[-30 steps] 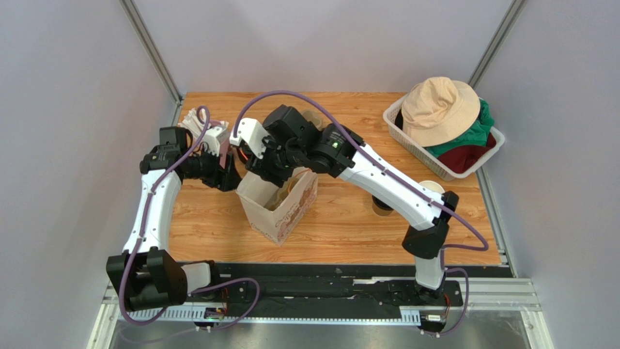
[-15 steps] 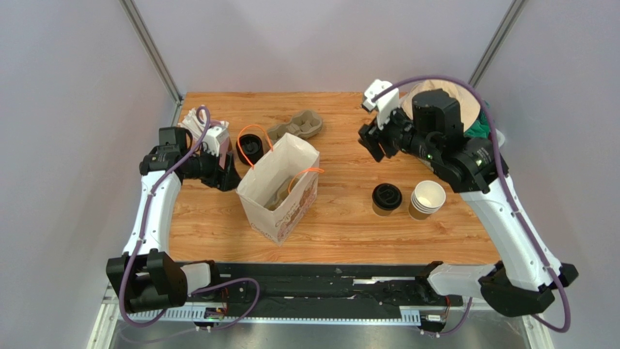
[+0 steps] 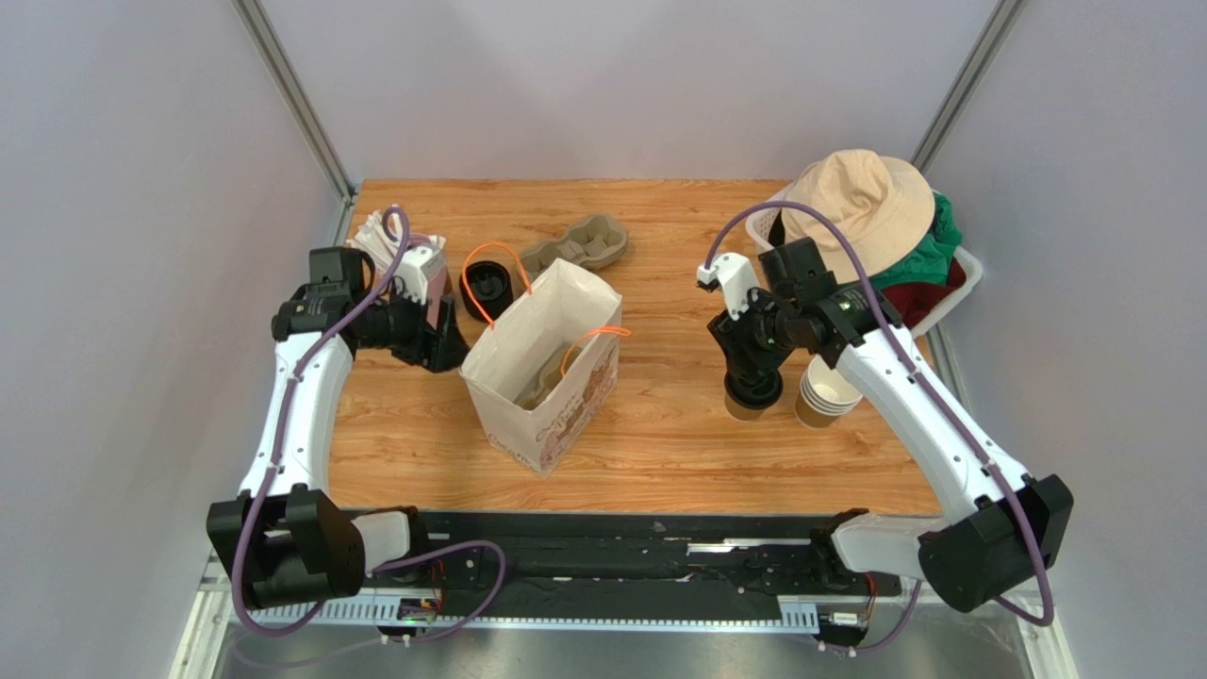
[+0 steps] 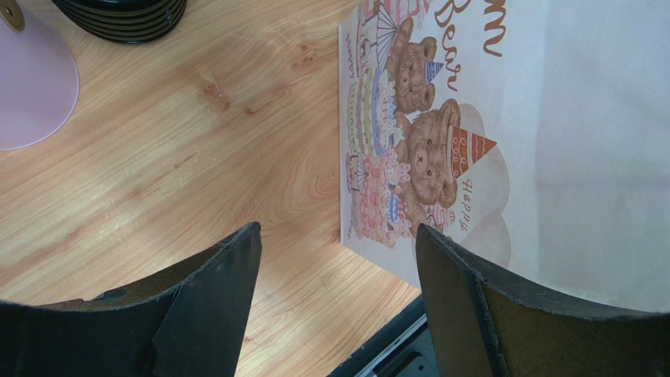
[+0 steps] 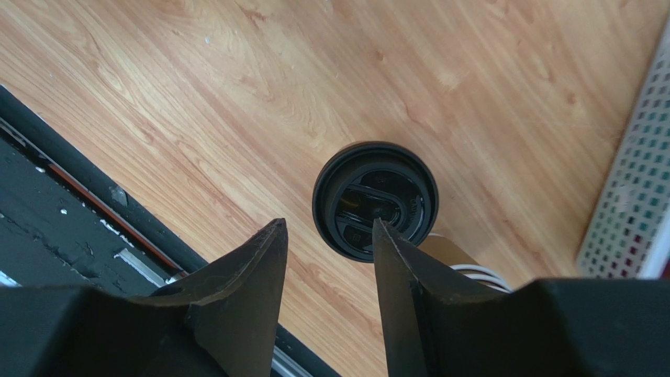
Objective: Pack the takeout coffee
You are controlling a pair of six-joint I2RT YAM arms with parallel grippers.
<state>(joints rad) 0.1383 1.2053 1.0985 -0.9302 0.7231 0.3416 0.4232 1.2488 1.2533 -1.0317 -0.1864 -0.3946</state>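
Observation:
The takeout coffee, a brown paper cup with a black lid, stands upright on the wooden table right of centre. In the right wrist view its lid lies just beyond my fingertips. My right gripper hangs above it, open and empty, not touching it. The open printed paper bag stands at centre left, and its bear-printed side takes up the right part of the left wrist view. My left gripper is open and empty, raised beside the bag's left corner.
A stack of lidless brown cups stands right next to the coffee. A pile of black lids and a pulp cup carrier lie behind the bag. A white basket with a hat and clothes sits at back right.
My right arm swung from over the bag across to the right, then came down above the lidded cup. The left arm and the bag have not moved.

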